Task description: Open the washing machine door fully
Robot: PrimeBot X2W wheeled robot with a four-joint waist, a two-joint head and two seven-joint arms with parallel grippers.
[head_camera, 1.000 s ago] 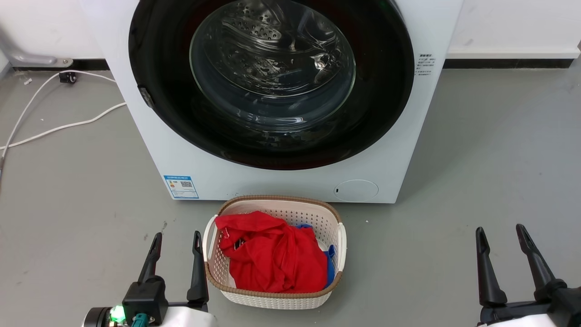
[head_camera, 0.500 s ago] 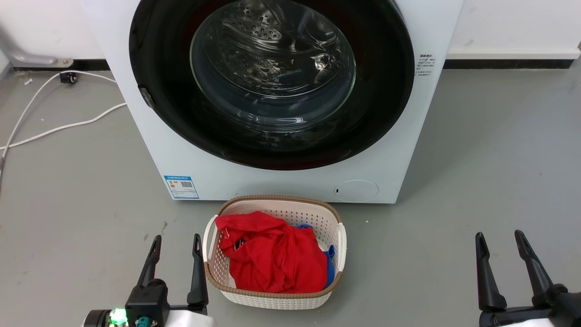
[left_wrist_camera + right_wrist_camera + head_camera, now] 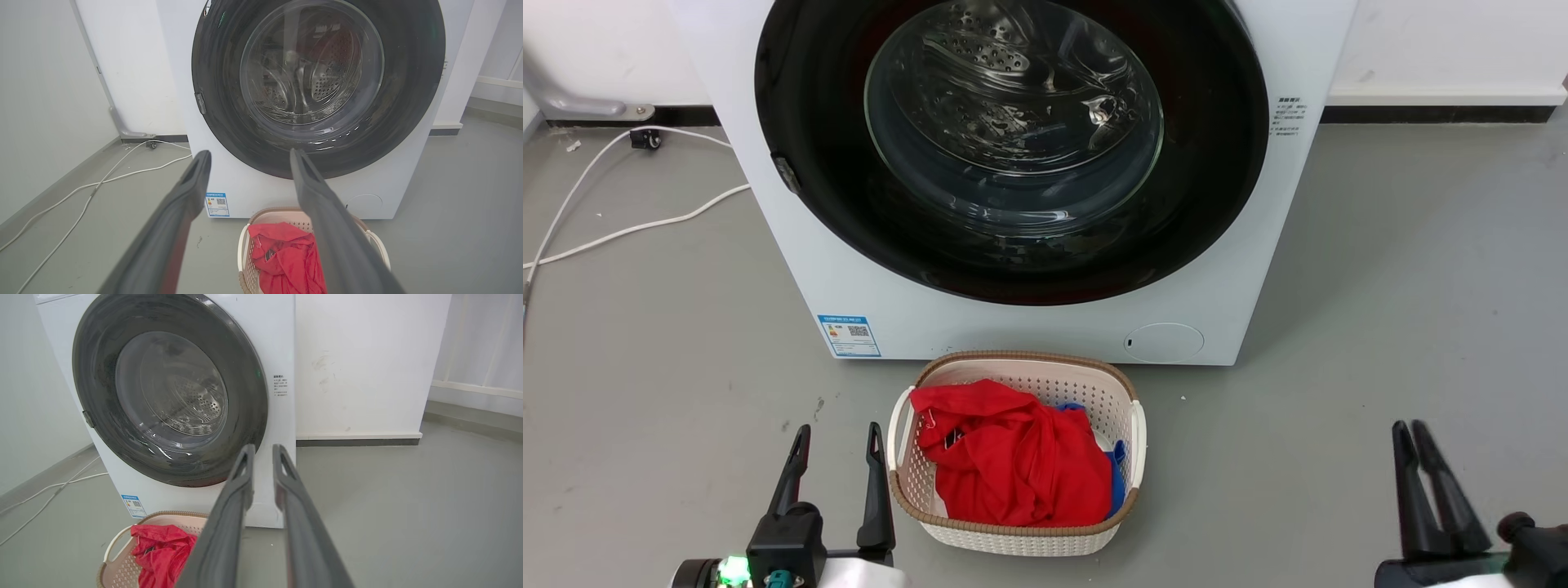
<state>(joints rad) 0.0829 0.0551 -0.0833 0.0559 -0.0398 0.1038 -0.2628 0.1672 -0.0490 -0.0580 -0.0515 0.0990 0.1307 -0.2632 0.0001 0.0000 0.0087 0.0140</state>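
Head view: washing machine (image 3: 1029,327) fills 12 o'clock, white front facing the robot. Washing machine door (image 3: 817,163) is closed & sits flush w/ the front: glossy black ring around a clear glass bowl (image 3: 1013,106), perforated steel drum visible thru it. Small grey latch tab (image 3: 786,174) on the door edge at its 9 o'clock. Blue label sticker (image 3: 849,336) at the front's 7 o'clock corner, round white service cover (image 3: 1164,342) at approx 5 o'clock.

Laundry basket (image 3: 1021,357) on the grey floor (image 3: 1380,286) at 6 o'clock, just in front of the machine base. Red garment (image 3: 1013,465) piled inside, bit of blue cloth (image 3: 1117,482) at its 3 o'clock side. White cable (image 3: 645,224) trails over the floor at 9 o'clock.

Left claw (image 3: 840,429) at 7 o'clock, just beside the basket's 9 o'clock rim, fingers spread apart, holding nothing; in the left wrist view its fingers (image 3: 196,179) frame the door's lower edge, well short of it. Right claw (image 3: 1409,426) at 5 o'clock over bare floor, well apart from basket & machine, fingers drawn together w/ only a thin slit in the right wrist view, nothing between them.
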